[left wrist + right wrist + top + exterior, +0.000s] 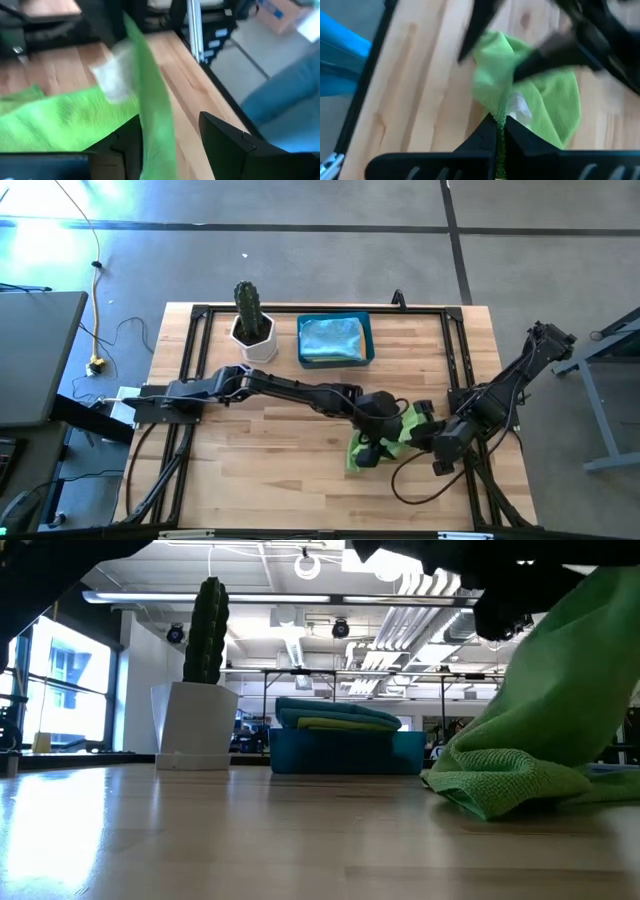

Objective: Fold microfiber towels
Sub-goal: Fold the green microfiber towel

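A lime green microfiber towel (408, 422) lies crumpled on the wooden table (270, 440) at the right of centre. One edge is drawn up off the table (575, 660), and the rest lies bunched on the wood (505, 780). My right gripper (500, 122) is shut on that raised edge, near a white tag (520, 107). My left gripper (170, 120) reaches in from the left. It is open, and the raised strip of cloth (152, 110) runs between its fingers. My right gripper pinches the towel's raised edge (500, 116) between its two fingertips, slanting down from the table's right side. The cloth runs from the fingers down to the table, where the lower part lies in folds. My left gripper's fingers (127, 145) stand on either side of the raised strip; I cannot tell whether they touch it.
A blue bin (370, 340) holding more towels stands at the far middle of the table. A cactus in a white pot (255, 340) is to its left. A black frame (455, 370) runs around the tabletop. Bare wood lies at the near left.
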